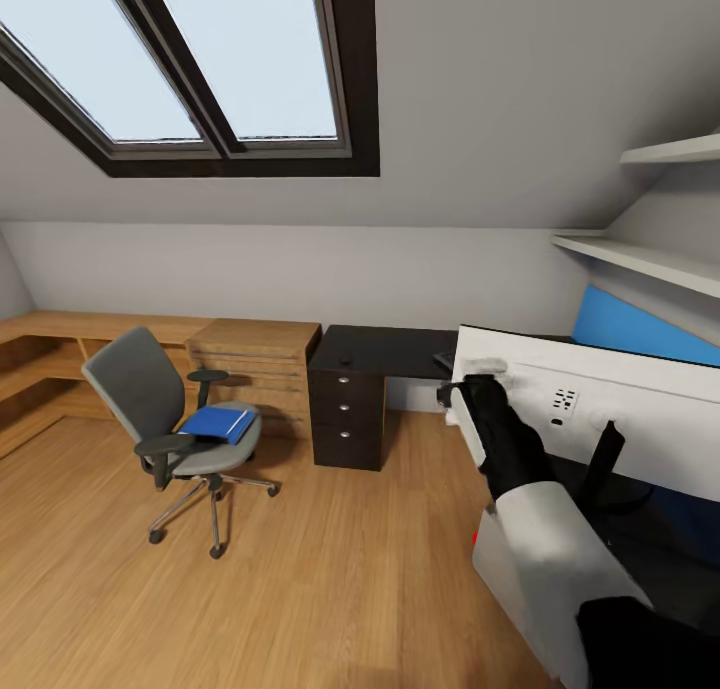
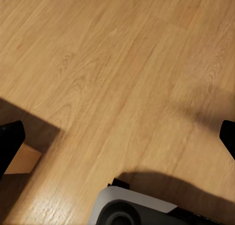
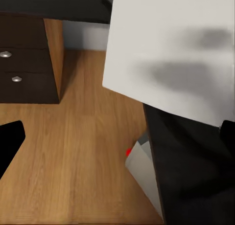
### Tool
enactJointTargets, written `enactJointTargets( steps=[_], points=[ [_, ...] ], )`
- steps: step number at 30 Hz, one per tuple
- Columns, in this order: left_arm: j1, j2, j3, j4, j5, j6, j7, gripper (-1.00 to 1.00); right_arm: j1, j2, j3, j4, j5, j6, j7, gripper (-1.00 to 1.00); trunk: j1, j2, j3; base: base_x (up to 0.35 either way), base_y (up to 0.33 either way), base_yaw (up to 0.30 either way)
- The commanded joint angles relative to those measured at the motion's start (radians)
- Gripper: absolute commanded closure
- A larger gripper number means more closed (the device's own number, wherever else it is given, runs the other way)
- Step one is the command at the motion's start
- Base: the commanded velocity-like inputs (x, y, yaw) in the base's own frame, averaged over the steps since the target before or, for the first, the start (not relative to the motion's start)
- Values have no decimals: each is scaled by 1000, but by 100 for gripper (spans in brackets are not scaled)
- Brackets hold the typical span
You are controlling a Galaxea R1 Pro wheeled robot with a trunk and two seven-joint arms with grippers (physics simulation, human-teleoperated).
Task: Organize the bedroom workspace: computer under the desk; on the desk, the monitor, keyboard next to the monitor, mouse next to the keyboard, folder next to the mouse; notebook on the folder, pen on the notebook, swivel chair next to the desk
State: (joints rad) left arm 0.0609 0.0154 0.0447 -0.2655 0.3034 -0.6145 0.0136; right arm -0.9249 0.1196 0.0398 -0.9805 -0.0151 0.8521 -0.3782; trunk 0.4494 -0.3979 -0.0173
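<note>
near right: computer low beside desk, looks stowed | right gripper at monitor white back edge, cannot tell if clamped; monitor seems on desk | left gripper jaws spread, empty, over floor | far left: folder on swivel chair, unmoved; chair well apart from desk

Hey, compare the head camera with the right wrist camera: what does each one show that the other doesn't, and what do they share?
Head view alone: the swivel chair standing out on the wooden floor, the blue folder lying on its seat, the skylight and the wall shelves.

Right wrist view alone: only a closer look at the red-marked corner of the grey computer beside the desk edge.

Both share: the monitor with its white back, the grey computer, the desk with its silver-knobbed drawer unit, and the floor.
</note>
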Motion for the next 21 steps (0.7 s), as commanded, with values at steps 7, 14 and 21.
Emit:
enactJointTargets(
  steps=[7, 14, 21],
  points=[
    [1, 0, 4, -4, -6, -1, 2, -100, -213, -1, 2, 244, -1, 7, -5, -100, 1, -2, -2, 0, 0, 0],
    [1, -1, 4, -4, -7, -1, 0, -100, -447, -3, 2, 438, -2, 11, -4, -100, 1, -2, -2, 0, 0, 0],
    [1, -2, 3, -4, -7, -1, 0, -100, -548, 0, 2, 481, -2, 12, -5, -100, 1, -2, -2, 0, 0, 0]
  ],
)
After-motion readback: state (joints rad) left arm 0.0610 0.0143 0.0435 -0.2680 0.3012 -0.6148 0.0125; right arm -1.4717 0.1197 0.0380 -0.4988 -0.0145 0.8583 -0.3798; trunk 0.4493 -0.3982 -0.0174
